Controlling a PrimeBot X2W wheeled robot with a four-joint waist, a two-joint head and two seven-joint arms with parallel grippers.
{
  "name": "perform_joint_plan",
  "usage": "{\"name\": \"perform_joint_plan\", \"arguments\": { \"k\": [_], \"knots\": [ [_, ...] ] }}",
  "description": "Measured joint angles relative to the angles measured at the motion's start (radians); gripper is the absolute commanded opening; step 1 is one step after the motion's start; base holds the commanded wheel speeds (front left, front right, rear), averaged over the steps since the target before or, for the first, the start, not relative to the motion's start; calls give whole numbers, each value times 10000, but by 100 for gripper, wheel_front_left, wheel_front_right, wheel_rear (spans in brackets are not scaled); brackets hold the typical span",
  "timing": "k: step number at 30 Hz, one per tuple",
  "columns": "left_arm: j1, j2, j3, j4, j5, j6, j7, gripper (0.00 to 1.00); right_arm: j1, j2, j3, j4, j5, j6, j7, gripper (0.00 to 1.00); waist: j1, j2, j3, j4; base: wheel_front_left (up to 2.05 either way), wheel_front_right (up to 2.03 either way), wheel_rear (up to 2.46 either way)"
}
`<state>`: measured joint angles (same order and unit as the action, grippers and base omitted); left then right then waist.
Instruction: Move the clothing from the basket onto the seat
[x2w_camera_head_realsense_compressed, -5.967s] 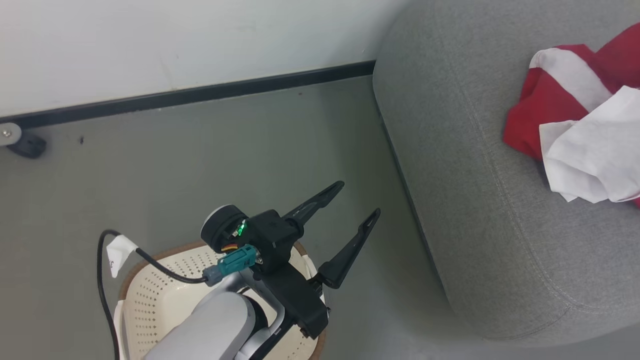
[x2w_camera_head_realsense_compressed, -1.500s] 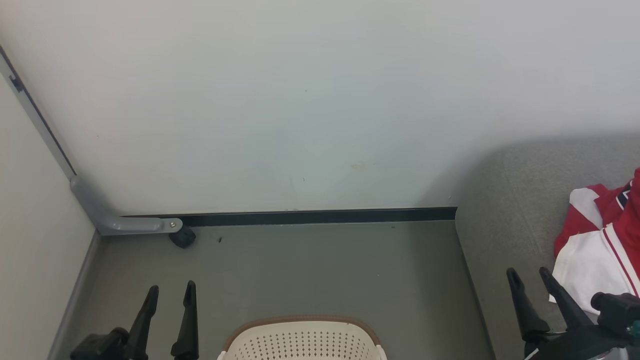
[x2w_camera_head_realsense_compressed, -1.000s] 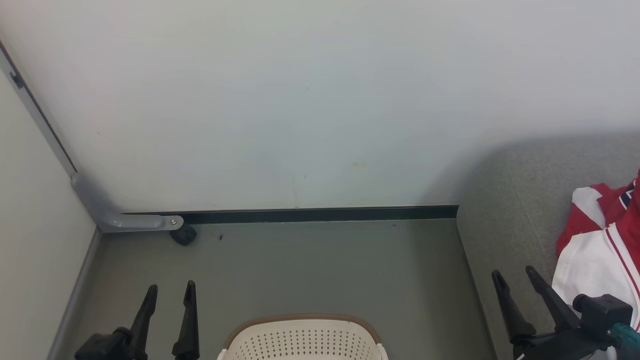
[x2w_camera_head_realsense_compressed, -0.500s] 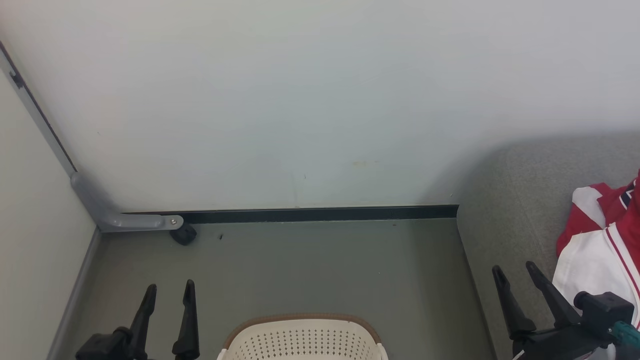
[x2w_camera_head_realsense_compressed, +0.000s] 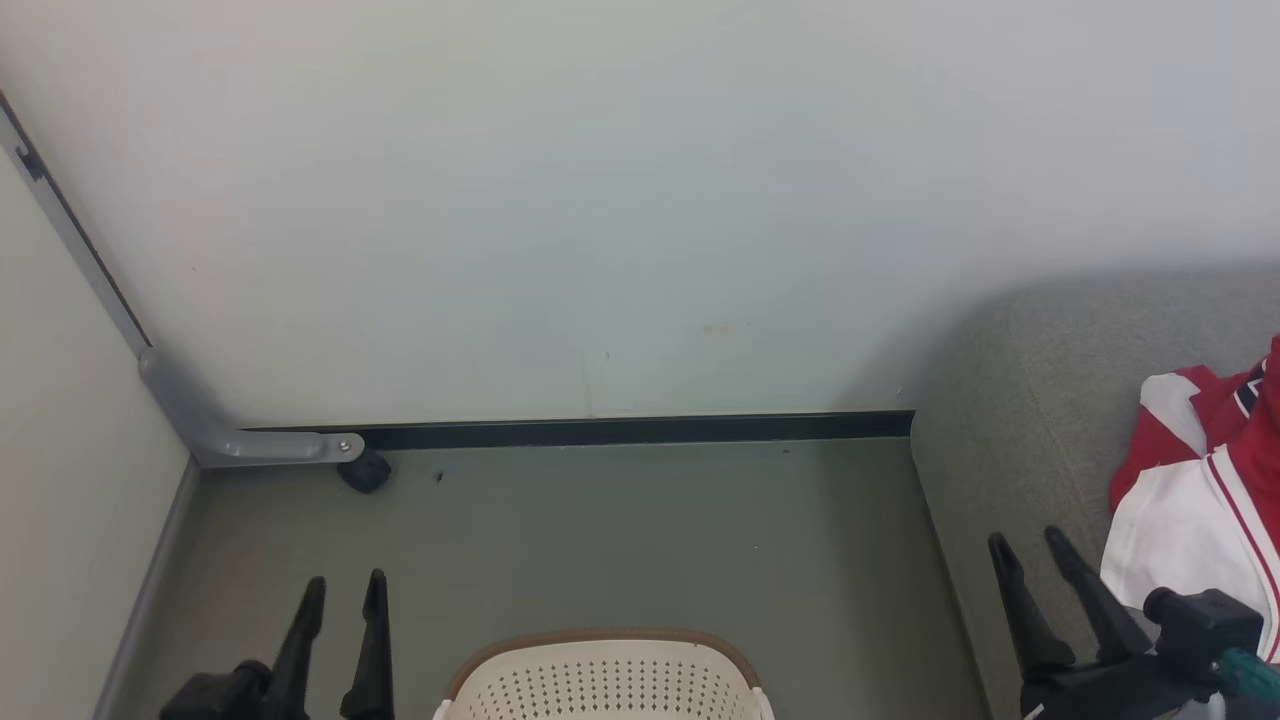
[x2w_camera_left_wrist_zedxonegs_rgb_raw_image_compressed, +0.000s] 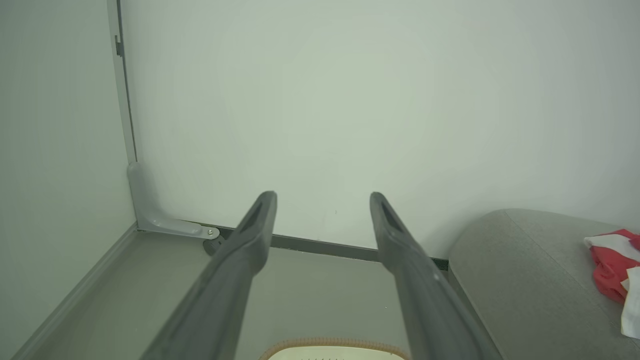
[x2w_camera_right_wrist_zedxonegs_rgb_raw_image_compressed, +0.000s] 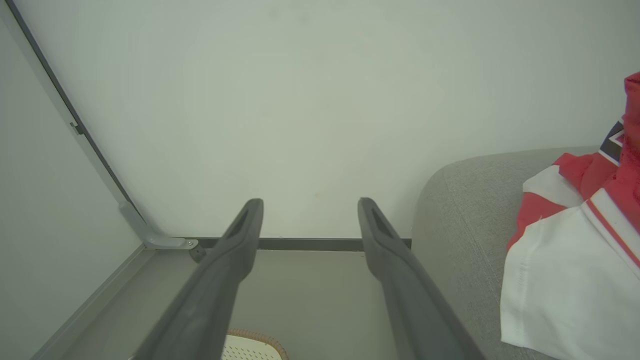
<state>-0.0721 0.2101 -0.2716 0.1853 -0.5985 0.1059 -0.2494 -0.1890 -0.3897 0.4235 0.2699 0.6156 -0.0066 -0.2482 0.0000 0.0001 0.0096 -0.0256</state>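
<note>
Red and white clothing lies on the grey seat at the right. The cream basket with its brown rim stands on the floor at the bottom centre; just its far rim shows, and its inside is hidden. My left gripper hangs open and empty to the left of the basket. Over the seat's near left edge my right gripper is open and empty, just left of the clothing.
A pale wall with a black skirting strip closes the back. A grey metal bracket with a black castor sits in the left corner. Grey floor lies between wall, basket and seat.
The right gripper has come down and opened, and the left stays open. The clothing, basket and seat have not moved.
</note>
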Motion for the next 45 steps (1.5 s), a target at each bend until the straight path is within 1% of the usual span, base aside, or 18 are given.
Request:
{"name": "perform_joint_plan", "arguments": {
  "k": [6, 12, 15, 20, 22, 27, 30, 34, 36, 38, 40, 43, 45],
  "knots": [
    [425, -234, -104, 577, -90, -4, 15, 0, 573, 470, 242, 535, 19, -19, 19, 0, 0, 0, 0, -1, 0, 0, 0],
    [452, -299, 105, 614, -458, -104, 255, 0, 632, 596, -86, 568, 525, -6, 201, 0, 0, 0, -4, 13, 0, 0, 0],
    [450, -339, 226, 623, -872, -192, 384, 0, 632, 704, -263, 566, 857, 67, 345, 0, 0, 0, -6, 22, 0, 0, 0],
    [444, -424, 422, 637, -1361, -284, 564, 0, 632, 861, -562, 562, 1367, 84, 545, 0, 0, 0, -11, 35, 0, 0, 0],
    [443, -454, 495, 654, -1572, -366, 677, 0, 632, 913, -685, 562, 1563, 155, 631, 0, 0, 0, -12, 41, 0, 0, 0],
    [435, -537, 698, 679, -2111, -449, 869, 0, 633, 1070, -988, 558, 2084, 174, 813, 0, 0, 0, -16, 54, 0, 0, 0],
    [428, -566, 803, 692, -2297, -537, 980, 0, 633, 1166, -1174, 554, 2360, 247, 917, 0, 0, -1, -19, 62, 0, 0, 0],
    [423, -623, 976, 713, -2821, -556, 1124, 0, 634, 1287, -1409, 550, 2809, 261, 1076, 0, 0, 0, -23, 72, 0, 0, 0],
    [421, -648, 1047, 721, -2922, -635, 1206, 0, 636, 1346, -1532, 548, 2987, 341, 1160, 0, 0, 0, -24, 78, 0, 0, 0],
    [413, -690, 1110, 732, -3212, -654, 1260, 0, 636, 1411, -1651, 541, 3219, 345, 1243, 0, 0, -1, -26, 83, 0, 0, 0],
    [398, -725, 1183, 744, -3450, -780, 1346, 0, 636, 1476, -1776, 541, 3430, 349, 1300, 0, 0, 0, -28, 89, 0, 0, 0],
    [392, -767, 1319, 757, -3643, -815, 1453, 0, 637, 1561, -1952, 533, 3693, 430, 1427, 0, 0, 0, -30, 97, 0, 0, 0],
    [390, -800, 1383, 779, -3962, -897, 1540, 0, 638, 1620, -2071, 531, 3939, 445, 1503, 0, 0, 0, -32, 102, 0, 0, 0]
  ]
}}
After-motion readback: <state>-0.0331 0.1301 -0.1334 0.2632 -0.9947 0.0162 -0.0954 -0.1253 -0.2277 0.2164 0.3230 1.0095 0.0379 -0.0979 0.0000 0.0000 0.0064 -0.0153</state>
